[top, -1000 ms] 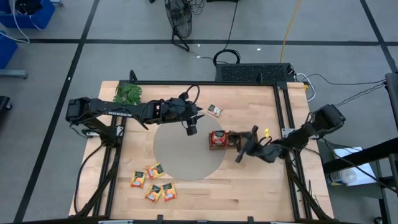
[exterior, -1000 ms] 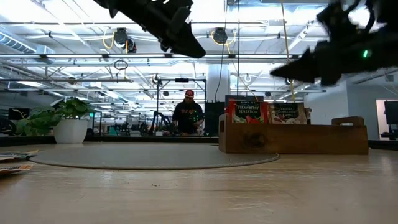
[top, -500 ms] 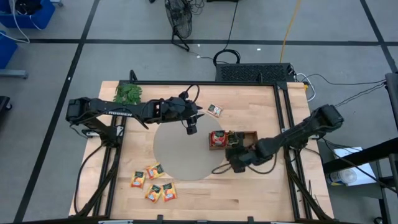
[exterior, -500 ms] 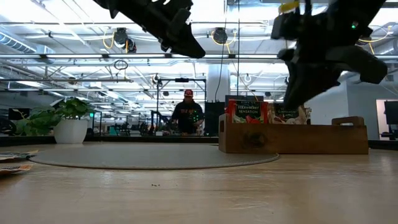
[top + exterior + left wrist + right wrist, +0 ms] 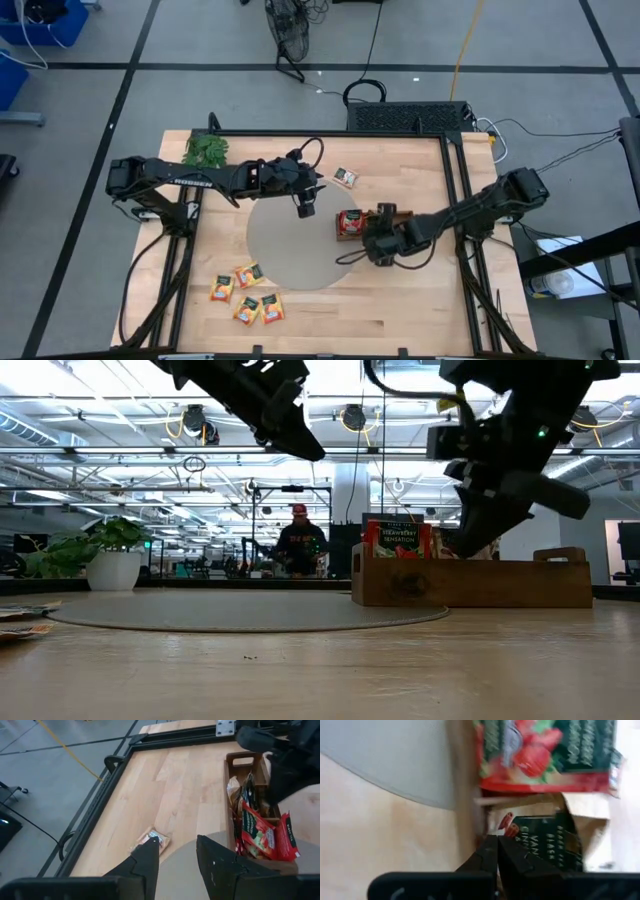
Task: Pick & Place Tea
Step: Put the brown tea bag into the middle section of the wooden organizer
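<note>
A brown wooden tray [image 5: 395, 215] stands right of the round grey mat [image 5: 290, 250]. A red tea sachet [image 5: 349, 223] stands upright in the tray's left end, with a brown and dark green sachet to its right. My right gripper [image 5: 496, 845] is shut, and its tips are at the tray's near wall by those sachets. My left gripper [image 5: 177, 851] hangs open above the mat's far edge, with nothing between its fingers. One loose sachet [image 5: 346, 177] lies flat on the wood beyond it. Several orange-yellow sachets [image 5: 247, 295] lie at the near left. My right gripper's shut fingertips [image 5: 490, 845] stand at the tray's wall, right beside the brown and dark green sachet. It slants down from the table's right side. I cannot tell whether the fingertips touch the sachet or the wood.
A green leafy plant in a white pot stands at the far left corner. A black frame [image 5: 455, 170] runs along the table's far and right edges. In the low view a person stands in the room far behind the table.
My right gripper has turned and come down to the sachets at the tray's left end. The sachets and the tray have stayed where they were.
</note>
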